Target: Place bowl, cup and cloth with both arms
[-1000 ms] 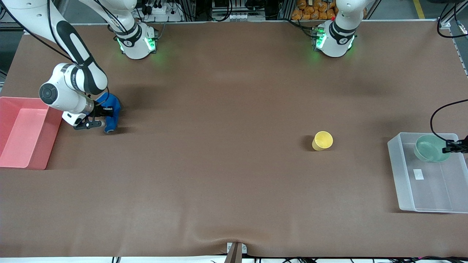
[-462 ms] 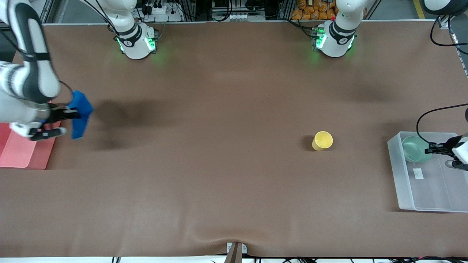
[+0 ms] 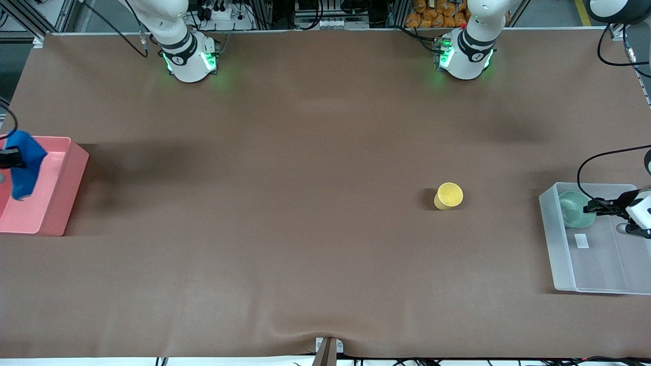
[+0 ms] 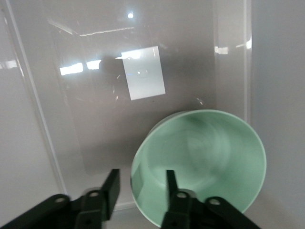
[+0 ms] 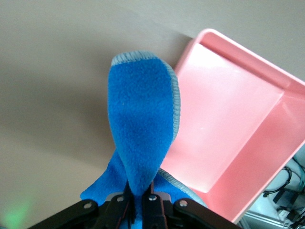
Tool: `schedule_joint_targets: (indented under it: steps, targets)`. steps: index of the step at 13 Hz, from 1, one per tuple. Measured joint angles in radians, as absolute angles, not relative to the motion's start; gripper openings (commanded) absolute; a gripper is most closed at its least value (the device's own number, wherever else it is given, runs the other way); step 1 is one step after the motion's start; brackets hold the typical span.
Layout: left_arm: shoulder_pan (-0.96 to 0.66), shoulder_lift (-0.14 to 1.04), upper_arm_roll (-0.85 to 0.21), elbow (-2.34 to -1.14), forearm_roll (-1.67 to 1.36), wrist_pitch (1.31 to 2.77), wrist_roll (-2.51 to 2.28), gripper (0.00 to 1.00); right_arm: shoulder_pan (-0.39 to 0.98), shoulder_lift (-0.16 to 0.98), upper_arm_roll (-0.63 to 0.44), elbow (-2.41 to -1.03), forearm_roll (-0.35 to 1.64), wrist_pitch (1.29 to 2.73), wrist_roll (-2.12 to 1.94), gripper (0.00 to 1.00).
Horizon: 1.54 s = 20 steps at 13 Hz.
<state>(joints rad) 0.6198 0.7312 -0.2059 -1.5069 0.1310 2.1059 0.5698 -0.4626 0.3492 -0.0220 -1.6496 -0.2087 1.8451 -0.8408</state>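
Cloth [image 3: 23, 163] is hanging from the right gripper [image 3: 7, 157] over the pink bin [image 3: 61, 198] at the right arm's end of the table, its long axis running down toward the bin's floor. In the right wrist view the blue fleece [image 5: 143, 138] is drooping away from the fingers [image 5: 125, 202], which are pinching it tight at one end; its free rounded end is pointing down past the bin's rim [image 5: 248, 52]. Most of the right arm is lying out of the front view; only the gripper's tip is showing at the edge, and the arm's base and shoulder at the top.

Nearer the middle, the cup [image 3: 448, 195] is standing upright on the brown table [image 3: 305, 203], mouth up, well apart from both bins.

At the left arm's end, the bowl [image 3: 576, 209] is sitting in the clear bin [image 3: 559, 269], in the corner farthest from the front camera, mouth facing up. The left gripper [image 3: 596, 206] is reaching almost straight down into the bin. In the left wrist view its fingers [image 4: 111, 188] are standing parted, straddling the bowl's rim [image 4: 143, 157] with gaps showing, one finger inside the bowl [image 4: 205, 162] and one outside.
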Motion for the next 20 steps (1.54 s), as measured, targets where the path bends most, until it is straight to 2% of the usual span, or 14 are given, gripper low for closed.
schedule_joint_targets:
  steps: [3,6,7,8,12,15,20]
  targets:
    - [0.622,0.693,-0.249,-1.469,0.117,2.093,0.571,1.00,-0.547,0.544,-0.022,-1.528,-0.209,1.964,-0.960,0.00]
    - [0.617,0.595,-0.344,-1.461,0.047,1.978,0.511,1.00,-0.593,0.660,-0.022,-1.502,-0.209,2.088,-0.991,0.00]
    - [0.615,0.567,-0.387,-1.461,0.041,1.942,0.452,1.00,-0.600,0.681,-0.022,-1.500,-0.205,2.108,-0.994,0.31]
    - [0.613,0.546,-0.438,-1.464,0.040,1.904,0.377,1.00,-0.602,0.695,-0.021,-1.499,-0.195,2.119,-0.995,0.99]
    - [0.597,0.533,-0.597,-1.550,0.040,1.864,0.063,1.00,-0.605,0.720,-0.021,-1.496,-0.110,2.116,-0.995,1.00]
    - [0.592,0.535,-0.674,-1.667,0.040,1.962,-0.124,1.00,-0.604,0.711,-0.010,-1.458,-0.096,2.062,-0.995,1.00]
    - [0.540,0.504,-0.718,-1.859,0.095,2.173,-0.322,1.00,-0.498,0.564,0.004,-1.423,-0.095,1.790,-0.850,1.00]
